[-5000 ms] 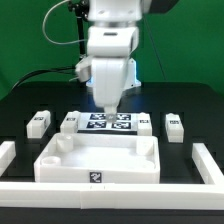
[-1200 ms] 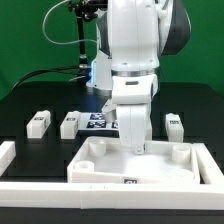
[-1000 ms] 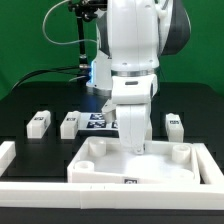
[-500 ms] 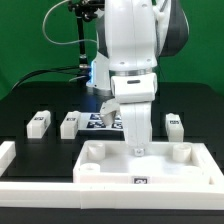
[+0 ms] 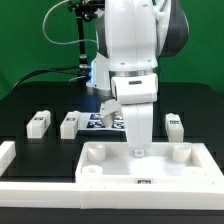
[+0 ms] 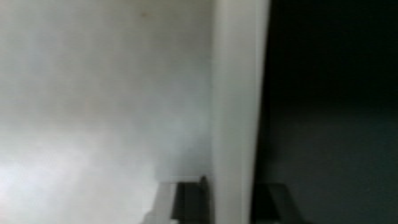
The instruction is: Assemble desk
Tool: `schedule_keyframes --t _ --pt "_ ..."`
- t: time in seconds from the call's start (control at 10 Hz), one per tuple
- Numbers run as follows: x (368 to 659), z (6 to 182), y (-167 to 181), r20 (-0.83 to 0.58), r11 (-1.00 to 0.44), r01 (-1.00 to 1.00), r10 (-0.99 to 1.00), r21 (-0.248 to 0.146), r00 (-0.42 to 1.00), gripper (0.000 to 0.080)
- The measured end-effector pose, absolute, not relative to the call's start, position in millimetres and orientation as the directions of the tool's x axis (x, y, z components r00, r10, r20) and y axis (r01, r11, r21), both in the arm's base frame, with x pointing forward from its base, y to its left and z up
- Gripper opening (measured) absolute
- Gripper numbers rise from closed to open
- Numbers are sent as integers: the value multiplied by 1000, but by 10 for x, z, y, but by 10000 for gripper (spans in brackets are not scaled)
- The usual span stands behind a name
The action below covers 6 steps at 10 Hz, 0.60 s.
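The white tray-like desk top (image 5: 108, 176) lies on the black table at the front, with round sockets in its back corners. My gripper (image 5: 137, 150) comes straight down onto the middle of its back rim and is shut on it. In the wrist view the rim (image 6: 237, 100) runs between my two dark fingers (image 6: 187, 202), with the gripper (image 6: 237, 205) astride it. Three small white block legs show behind: two at the exterior view's left (image 5: 39, 122) (image 5: 69, 124) and one at the right (image 5: 174, 125). The arm hides anything directly behind it.
The marker board (image 5: 98, 121) lies flat behind the desk top, partly hidden by my arm. A white rail (image 5: 40, 192) runs along the table's front, with a side piece running back at the left (image 5: 6, 153). A green backdrop and cables are behind.
The desk top has slid toward the exterior view's right with my gripper on its back rim. Five seconds ago the gripper was farther back over the marker board, off the desk top.
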<state>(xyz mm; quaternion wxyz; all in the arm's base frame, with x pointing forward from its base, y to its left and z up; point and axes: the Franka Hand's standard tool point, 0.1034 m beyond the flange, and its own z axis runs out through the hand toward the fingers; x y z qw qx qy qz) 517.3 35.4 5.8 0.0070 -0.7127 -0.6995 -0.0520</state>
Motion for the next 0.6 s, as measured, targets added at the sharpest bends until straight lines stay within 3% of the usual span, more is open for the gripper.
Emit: schedule_keyframes --t 0.2,0.3,0.4,0.5,0.6 --pt "5172 57 351 84 -22 998 996 63 16 417" --pt "5172 56 350 84 -22 998 996 62 17 417" --pt "5171 56 349 84 -22 998 996 62 17 552" --pt "5171 55 349 84 -22 998 996 62 17 619" --pt "5171 55 348 84 -22 998 996 62 17 619"
